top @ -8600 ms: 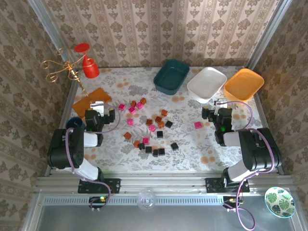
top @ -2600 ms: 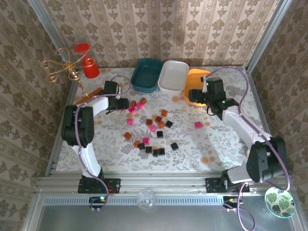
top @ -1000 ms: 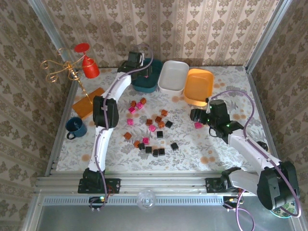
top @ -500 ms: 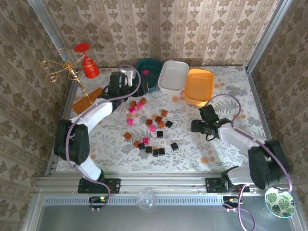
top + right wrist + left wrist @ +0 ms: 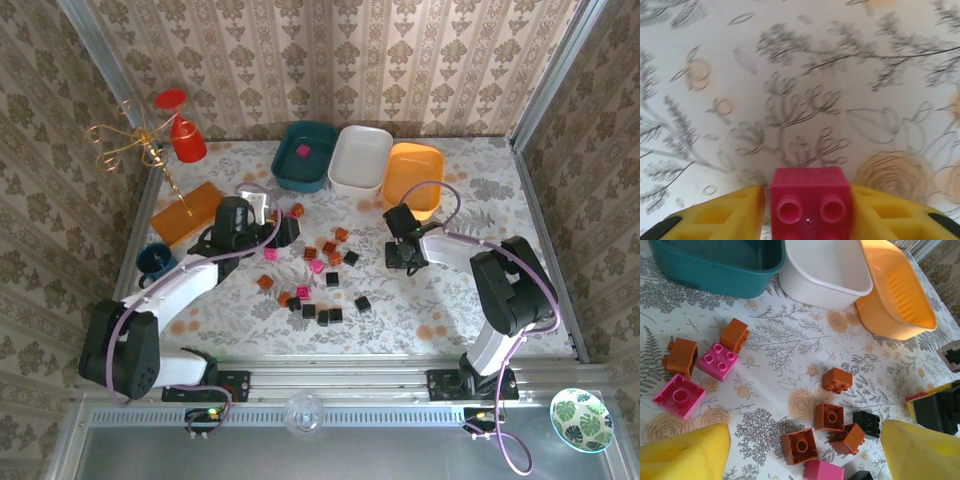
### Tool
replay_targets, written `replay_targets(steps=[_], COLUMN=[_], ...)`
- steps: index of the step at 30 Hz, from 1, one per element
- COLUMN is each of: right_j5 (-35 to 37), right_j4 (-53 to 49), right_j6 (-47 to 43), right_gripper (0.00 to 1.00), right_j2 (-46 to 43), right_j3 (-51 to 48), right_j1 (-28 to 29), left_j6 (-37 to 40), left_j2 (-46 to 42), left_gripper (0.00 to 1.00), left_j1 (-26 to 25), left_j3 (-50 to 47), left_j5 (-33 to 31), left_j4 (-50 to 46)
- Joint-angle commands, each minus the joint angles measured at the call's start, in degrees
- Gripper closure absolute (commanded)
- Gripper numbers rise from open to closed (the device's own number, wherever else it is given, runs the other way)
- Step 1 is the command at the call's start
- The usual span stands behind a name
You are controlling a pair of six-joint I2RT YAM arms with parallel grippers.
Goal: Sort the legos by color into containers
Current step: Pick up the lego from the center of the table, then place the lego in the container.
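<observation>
Top external view, left to right. A gold wire ornament and a red goblet stand at the far left corner of the table. A flat orange slab and a dark blue mug lie nearer, along the left edge. The left arm reaches toward the centre, its tip raised beside the left end of the loose legos. These lie scattered in magenta, black and brown over the middle of the table. Along the far edge the teal tray, white tray and orange tray sit close side by side. A lone magenta brick lies inside the teal tray. The right arm bends inward, its tip down at the table just in front of the orange tray, right of the loose legos.

Left wrist view. The left fingers are spread wide, clear of every brick. Ahead of them, from the left, lie a four-stud magenta brick among brown neighbours, then a brown cluster with a black brick beside it.

Right wrist view. The right fingers are closing around a magenta brick, its studs facing the camera. Whether it rests on the table or is raised cannot be told.
</observation>
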Motion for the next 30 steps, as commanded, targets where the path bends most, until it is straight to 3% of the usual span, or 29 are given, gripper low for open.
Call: replay_targets(steps=[1,5,10,12,20,27,30], right_j5=[0.46,-5.58,-17.04,-18.54,-14.59,-10.47,-10.98], right_j4=[-0.86,5.25,20.79,26.59,35.09,31.89,28.34], right_j6=[0.35,0.72,6.41,9.46,15.0,15.64,16.57], right_gripper=[0.63,0.72,0.73,0.72,0.71,0.71,0.66], right_j2=[-0.74,-0.2,3.06,6.38,23.43,39.54,45.92], right_j3=[1.23,2.87,8.24,11.88,32.88,55.6,65.61], right_j1=[2.4,2.86,3.14,3.54,3.67,3.16,2.25], left_j6=[-0.77,-0.66,-0.84,-0.95,-1.98,-1.74,-1.48], left_j2=[-1.15,-1.97,-2.38,-2.52,-5.65,-8.07,-8.74], left_gripper=[0.2,0.19,0.19,0.19,0.17,0.16,0.16], left_j1=[-0.35,-0.33,-0.33,-0.21,0.83,1.64,1.78], left_j3=[-1.18,-1.77,-3.19,-3.65,-7.19,-8.39,-8.97], left_j5=[-1.7,-3.02,-5.4,-6.72,-9.94,-11.21,-11.35], left_j4=[0.92,0.73,2.1,2.41,3.68,2.41,1.57])
